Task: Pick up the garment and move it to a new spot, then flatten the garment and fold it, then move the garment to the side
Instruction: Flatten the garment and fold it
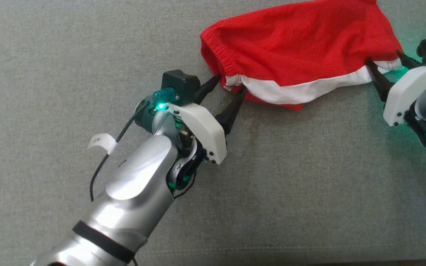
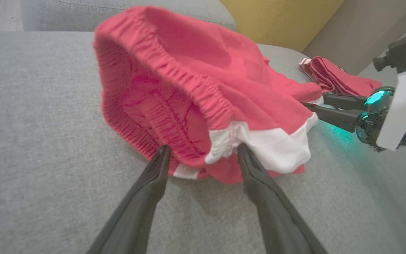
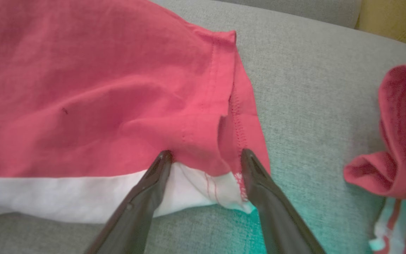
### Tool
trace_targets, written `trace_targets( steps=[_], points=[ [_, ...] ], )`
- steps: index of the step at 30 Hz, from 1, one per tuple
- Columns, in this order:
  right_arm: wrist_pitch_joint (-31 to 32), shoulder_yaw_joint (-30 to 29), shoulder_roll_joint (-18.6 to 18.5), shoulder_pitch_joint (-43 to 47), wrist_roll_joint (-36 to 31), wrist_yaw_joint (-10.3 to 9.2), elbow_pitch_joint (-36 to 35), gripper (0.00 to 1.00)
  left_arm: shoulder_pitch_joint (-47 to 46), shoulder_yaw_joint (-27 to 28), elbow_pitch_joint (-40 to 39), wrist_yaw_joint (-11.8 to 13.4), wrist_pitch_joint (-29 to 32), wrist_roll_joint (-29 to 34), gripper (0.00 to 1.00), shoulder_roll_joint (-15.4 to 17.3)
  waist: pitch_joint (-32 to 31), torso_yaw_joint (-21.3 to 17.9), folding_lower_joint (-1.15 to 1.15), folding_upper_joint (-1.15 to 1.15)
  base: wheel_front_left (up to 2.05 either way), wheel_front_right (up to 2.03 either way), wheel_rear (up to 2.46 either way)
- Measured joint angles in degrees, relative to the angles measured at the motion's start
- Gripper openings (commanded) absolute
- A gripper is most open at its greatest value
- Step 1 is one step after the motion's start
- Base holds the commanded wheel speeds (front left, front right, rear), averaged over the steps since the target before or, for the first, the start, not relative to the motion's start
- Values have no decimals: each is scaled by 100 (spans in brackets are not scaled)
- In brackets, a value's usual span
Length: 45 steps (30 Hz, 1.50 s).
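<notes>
Fingers [image 2: 155, 176] wide apart on left gripper [image 1: 230, 84] and right gripper [image 1: 383, 57]; touched corners of red cloth shorts with white stripe [image 1: 298, 44], squeezed nothing.

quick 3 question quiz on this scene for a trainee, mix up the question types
1. True or false: the left jaws and the right jaws both stand open at the edge of the shorts.
2. What colour is the band along the shorts' near edge? A white, B blue, C black.
3. What else lies on the sofa near the right jaws?

Key: 1 true; 2 A; 3 another red garment.
</notes>
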Motion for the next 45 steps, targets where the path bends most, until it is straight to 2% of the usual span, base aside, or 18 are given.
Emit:
trace_targets(
  steps=[1,2,4,5,6,7,8,13,19,23,27,32,37,40,45],
  points=[
    [-21,51,0,-20,42,0,15,98,-29,-36,4,14,-8,-19,100,-2,0,-6,0,0,0,0,0],
    [-22,101,-2,-45,68,0,26,91,-69,-69,34,60,-18,-7,100,-3,-1,-11,0,0,0,0,0],
    [-69,227,-7,-70,116,0,35,53,-155,-97,66,96,-80,-4,100,-3,-3,-26,0,0,0,0,0],
    [-86,283,-3,-70,159,0,33,39,-195,-114,81,94,-107,-43,100,-3,-7,-36,0,0,0,0,0],
    [-122,349,-3,-70,210,0,30,0,-229,-146,105,92,-112,-76,89,-3,-13,-46,0,0,0,0,0],
    [-143,399,-3,-70,255,0,32,0,-246,-190,133,91,-114,-85,41,-3,-22,-56,0,0,0,0,0],
    [-160,438,-3,-70,292,0,44,0,-245,-214,155,90,-147,-86,0,-7,-35,-64,0,0,0,0,0],
    [-454,563,0,-54,495,0,181,0,-239,-270,215,67,-276,-188,0,-8,-209,-77,0,0,0,0,0],
    [-858,400,14,102,1161,0,27,0,-135,-246,53,-9,-382,-296,0,126,-666,-55,-1,0,0,0,0],
    [-902,334,5,470,1662,0,-460,0,-29,-137,-419,-47,-282,-442,0,544,-1050,-59,-1,0,0,0,0],
    [-709,252,-23,706,2130,0,-1079,0,26,47,-973,-43,132,-633,0,1017,-1397,-96,-1,0,0,0,0],
    [-331,108,-232,747,2366,0,-1713,0,34,186,-1447,-42,797,-961,0,1305,-1574,-182,-1,0,0,0,0],
    [309,-77,-235,227,2681,0,-1904,0,-593,394,-891,-180,1636,-1572,0,1216,-1247,-186,-1,0,0,0,0],
    [651,-268,-201,-677,2769,0,-1804,0,-1533,742,-176,-164,2112,-1991,0,991,-888,-168,-1,0,0,0,0],
    [949,-615,-19,-2319,2811,0,-1281,0,-3312,976,861,-70,2460,-2079,0,613,-194,-132,0,0,0,0,0]
  ],
)
